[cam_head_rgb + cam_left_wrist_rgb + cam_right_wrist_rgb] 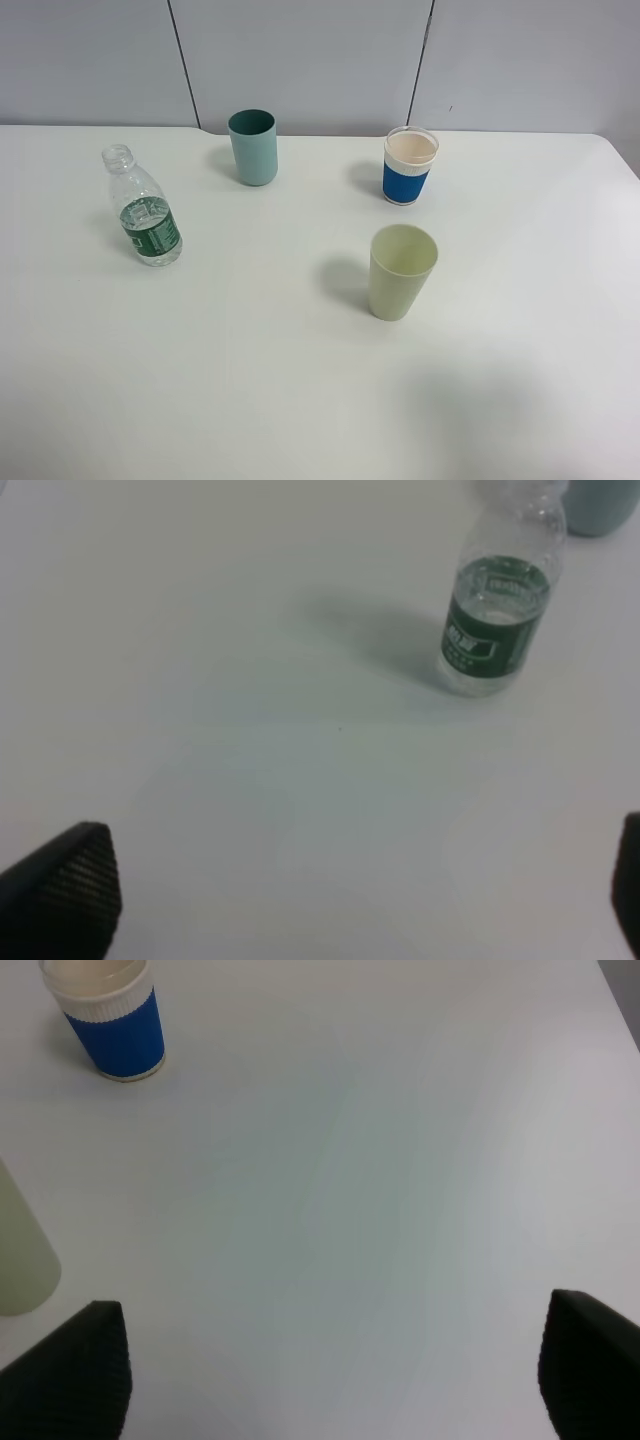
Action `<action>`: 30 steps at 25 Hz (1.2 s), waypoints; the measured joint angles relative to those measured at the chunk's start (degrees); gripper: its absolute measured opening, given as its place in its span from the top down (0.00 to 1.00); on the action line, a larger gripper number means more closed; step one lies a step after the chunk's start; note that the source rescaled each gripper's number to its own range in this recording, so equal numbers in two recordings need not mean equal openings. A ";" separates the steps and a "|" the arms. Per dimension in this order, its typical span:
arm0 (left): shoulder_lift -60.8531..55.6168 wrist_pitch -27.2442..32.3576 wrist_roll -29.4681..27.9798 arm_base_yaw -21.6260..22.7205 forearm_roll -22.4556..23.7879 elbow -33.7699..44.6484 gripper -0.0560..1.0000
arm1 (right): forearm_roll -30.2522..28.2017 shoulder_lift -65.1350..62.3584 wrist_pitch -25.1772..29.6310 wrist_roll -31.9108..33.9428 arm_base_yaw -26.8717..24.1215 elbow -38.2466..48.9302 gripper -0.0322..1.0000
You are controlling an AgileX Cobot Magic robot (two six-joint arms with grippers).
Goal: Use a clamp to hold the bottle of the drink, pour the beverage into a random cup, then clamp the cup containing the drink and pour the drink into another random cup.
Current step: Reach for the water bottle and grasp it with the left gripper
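A clear plastic bottle with a green label and no cap stands upright at the left of the white table; it also shows in the left wrist view. A teal cup stands at the back, a blue-and-white paper cup at the back right, and a pale green cup in the middle. Neither gripper shows in the exterior view. The left gripper is open and empty, well short of the bottle. The right gripper is open and empty, with the blue cup and the pale green cup off to one side.
A grey panelled wall runs behind the table's back edge. The teal cup's base shows just beyond the bottle in the left wrist view. The table's right corner lies well to the right of the blue cup.
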 joint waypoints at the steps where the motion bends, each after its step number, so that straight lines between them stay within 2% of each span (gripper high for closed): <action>1: 0.00 0.00 0.00 0.00 0.00 0.00 0.00 | 0.00 0.00 0.00 0.00 0.00 0.00 0.47; 30: 0.00 0.00 0.00 0.00 0.00 0.00 0.00 | 0.00 0.00 0.00 0.00 0.00 0.00 0.47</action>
